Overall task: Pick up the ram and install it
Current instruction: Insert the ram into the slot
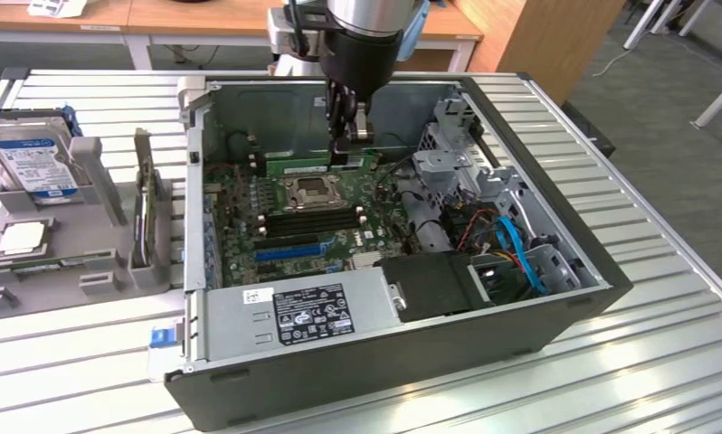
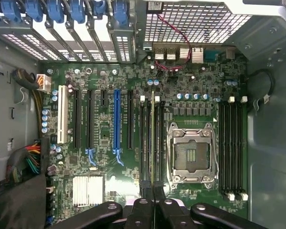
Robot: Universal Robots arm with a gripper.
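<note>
The ram [image 1: 318,166], a narrow green stick, is held level in the air above the memory slots between the CPU socket [image 1: 310,191] and the blue slot. My gripper [image 1: 351,149] comes down from above and is shut on the stick's upper edge. In the wrist view the ram [image 2: 152,138] shows edge-on as a thin line running out from my gripper [image 2: 153,202], in line with the black memory slots [image 2: 144,138] beside the CPU socket [image 2: 193,155]. The stick does not sit in a slot.
A second bank of memory slots [image 2: 231,148] lies on the socket's other side. A blue slot [image 2: 117,119] and a white slot [image 2: 63,114] lie further along. On the exterior view's left a grey tray [image 1: 101,282] holds a hard drive [image 1: 29,163] and an upright card [image 1: 144,212]. The power supply [image 1: 313,307] fills the case's near end.
</note>
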